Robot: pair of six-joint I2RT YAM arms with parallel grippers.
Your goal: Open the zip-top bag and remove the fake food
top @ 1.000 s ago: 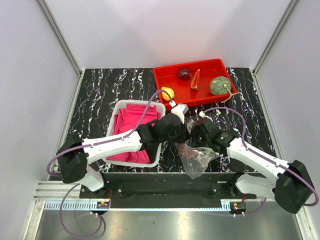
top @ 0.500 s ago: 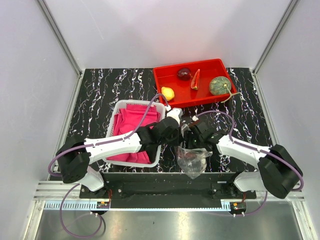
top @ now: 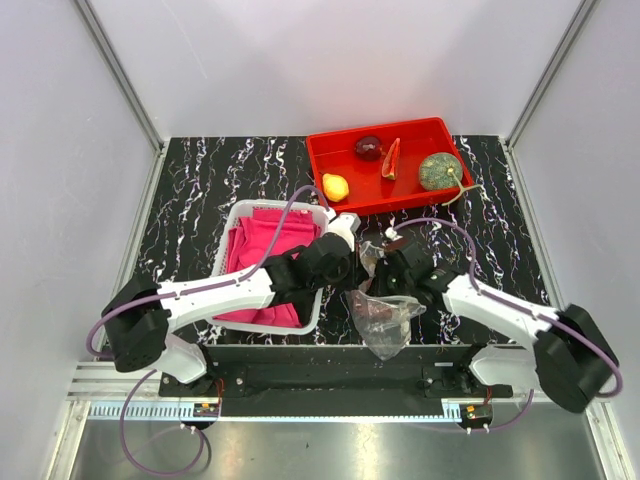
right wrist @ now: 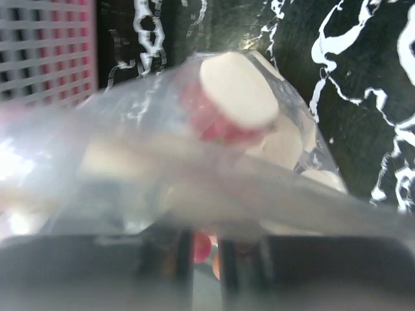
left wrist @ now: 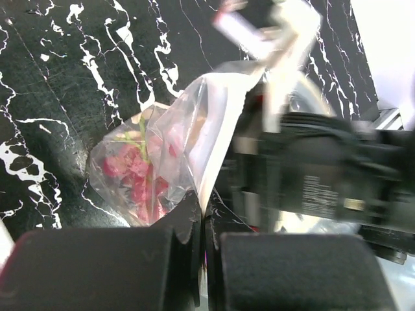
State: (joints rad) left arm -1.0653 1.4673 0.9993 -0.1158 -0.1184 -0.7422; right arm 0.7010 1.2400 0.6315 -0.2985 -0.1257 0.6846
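Opening step: left hand [left wrist: 202,220] clamped an edge of the zip-top bag [top: 383,318] at the tabletop's [top: 220,170] near side, fake food [left wrist: 133,178] inside (right hand [right wrist: 206,249] narrow, grip unclear) — next, the mouth wanted pulling apart.

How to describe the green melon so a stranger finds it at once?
Look at the red tray at the far side of the black marbled table. At its right end lies the green melon: round, dull green, with a thin stem, while its neighbours are red or yellow.
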